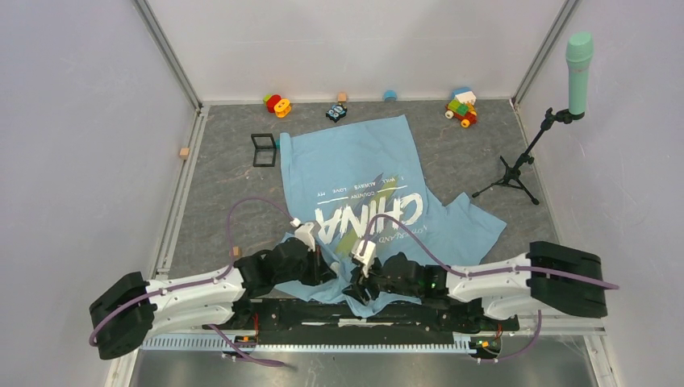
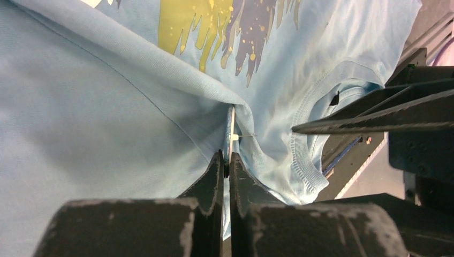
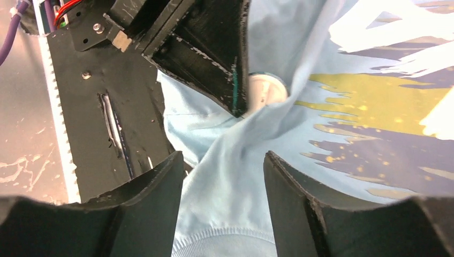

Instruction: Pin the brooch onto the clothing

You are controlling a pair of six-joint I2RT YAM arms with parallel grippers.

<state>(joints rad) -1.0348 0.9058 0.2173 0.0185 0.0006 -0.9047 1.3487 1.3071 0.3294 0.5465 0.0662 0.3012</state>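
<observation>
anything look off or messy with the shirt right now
The shirt is not lying flat: near its collar the cloth rises in a ridge where the left gripper pinches the brooch edge-on. The right gripper straddles that ridge, open. Nothing looks torn.

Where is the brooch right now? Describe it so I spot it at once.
Find the light blue T-shirt and follow it to its collar at the near edge. There the left tool is shut on the brooch: a thin pale disc seen edge-on amid bunched fabric, with a fine pin sticking out sideways.
</observation>
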